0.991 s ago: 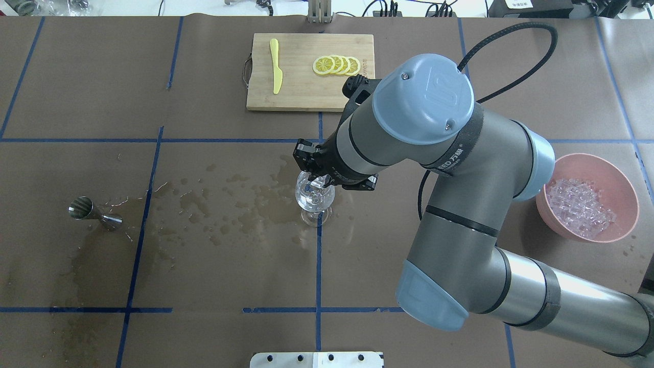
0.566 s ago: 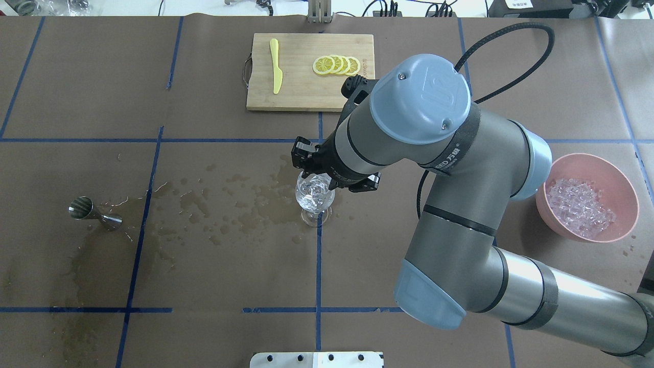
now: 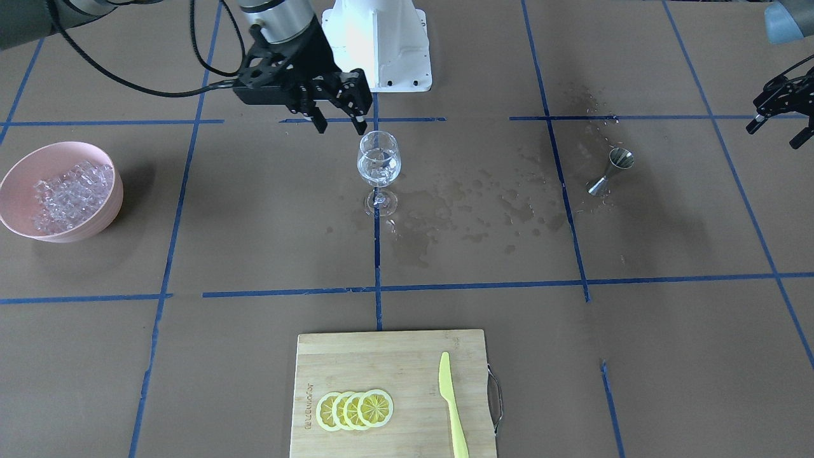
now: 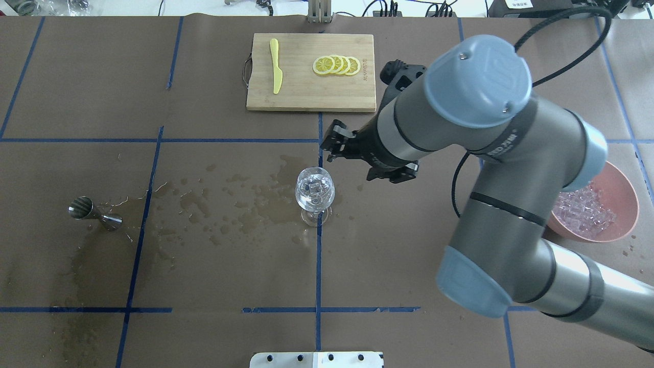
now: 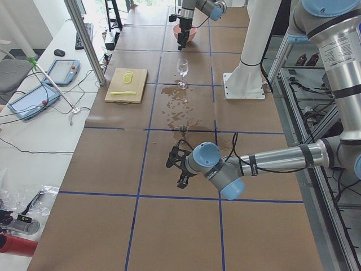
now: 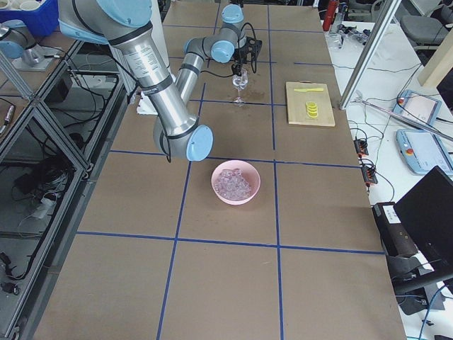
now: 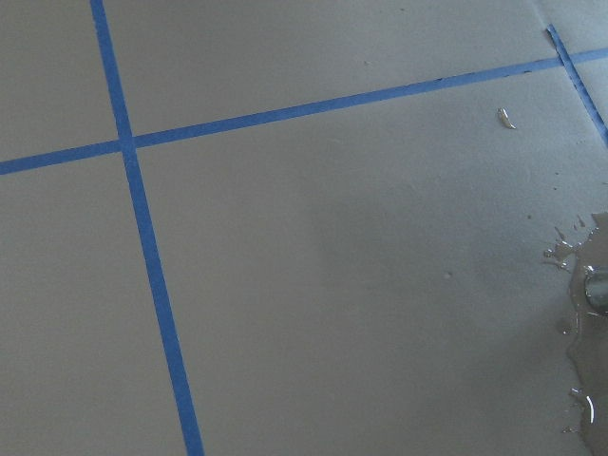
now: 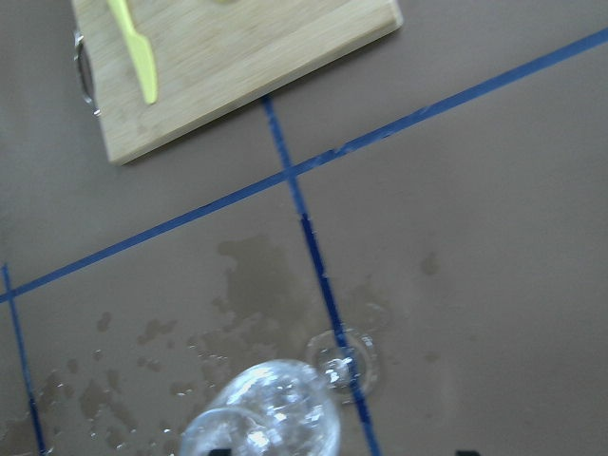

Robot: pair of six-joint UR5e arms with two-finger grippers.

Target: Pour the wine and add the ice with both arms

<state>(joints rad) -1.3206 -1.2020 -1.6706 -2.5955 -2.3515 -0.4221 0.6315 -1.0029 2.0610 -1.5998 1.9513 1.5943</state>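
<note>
At centre of surface (image 3: 254,254), near parted, empty right claw (image 3: 340,124): ice (image 4: 315,186) and wine (image 3: 379,173) in stemmed glass (image 3: 380,202), more ice in pink bowl (image 3: 63,232) well apart; probably light, hard, slick, so pinch one cube across flat faces; left claw (image 3: 777,130) parted, empty.

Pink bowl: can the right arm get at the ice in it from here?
Probably yes. The right gripper hangs open and empty near the stemmed glass. The pink bowl stands uncovered on that arm's side, with the ice heaped in it, and nothing stands between gripper and bowl in the front view.
</note>
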